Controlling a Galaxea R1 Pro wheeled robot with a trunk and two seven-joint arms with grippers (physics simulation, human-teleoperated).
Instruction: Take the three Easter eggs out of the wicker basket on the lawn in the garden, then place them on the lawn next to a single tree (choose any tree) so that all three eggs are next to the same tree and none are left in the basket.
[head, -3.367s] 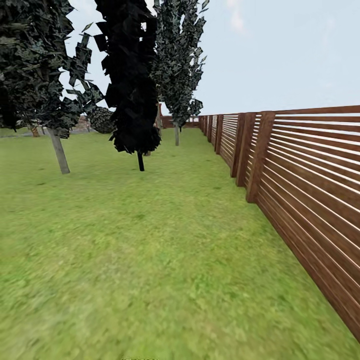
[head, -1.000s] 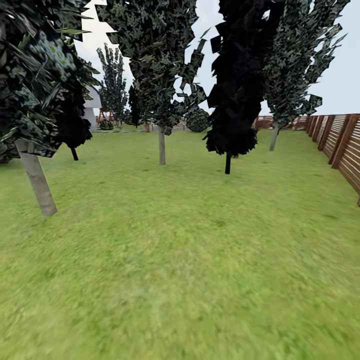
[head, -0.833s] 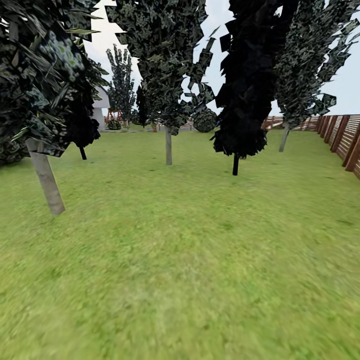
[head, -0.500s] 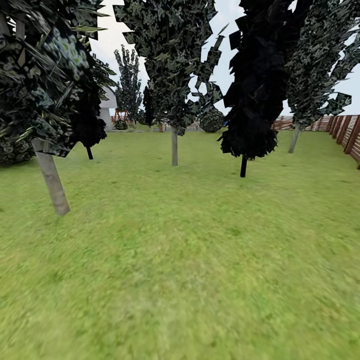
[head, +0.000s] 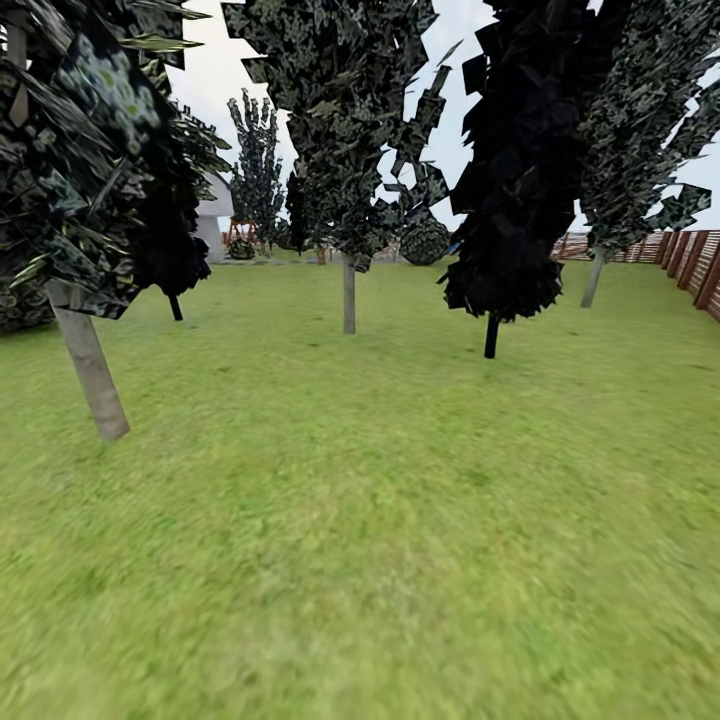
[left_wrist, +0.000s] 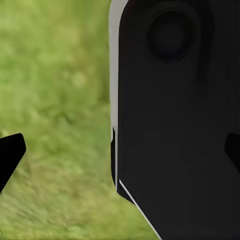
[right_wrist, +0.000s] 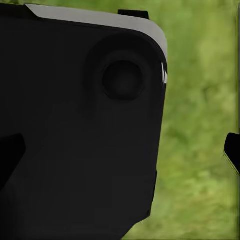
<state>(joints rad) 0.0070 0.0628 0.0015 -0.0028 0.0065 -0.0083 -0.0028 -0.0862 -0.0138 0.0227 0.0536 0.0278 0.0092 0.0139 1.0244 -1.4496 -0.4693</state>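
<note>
The eggs and the wicker basket are out of view. In the head view the lawn (head: 380, 520) stretches ahead, green and mottled. A tree with a slim pale trunk (head: 92, 375) and a dark speckled crown stands near on the left; another like it (head: 349, 295) stands further back in the middle. In the left wrist view my left gripper (left_wrist: 120, 155) is open, its dark fingertips (left_wrist: 10, 157) wide apart with nothing between them, grass and a black robot panel behind. My right gripper (right_wrist: 121, 152) is open too, fingertips (right_wrist: 232, 150) at the picture's edges.
A narrow black columnar tree (head: 491, 335) stands right of centre, with a further pale-trunked tree (head: 594, 278) behind it. The brown slat fence (head: 695, 265) runs along the far right. A bush (head: 425, 240) and a wooden playset (head: 238, 235) lie far back.
The camera has swung left away from the fence, bringing the trees into view. Over the last second the whole picture has shifted a little; nothing in the garden itself moved.
</note>
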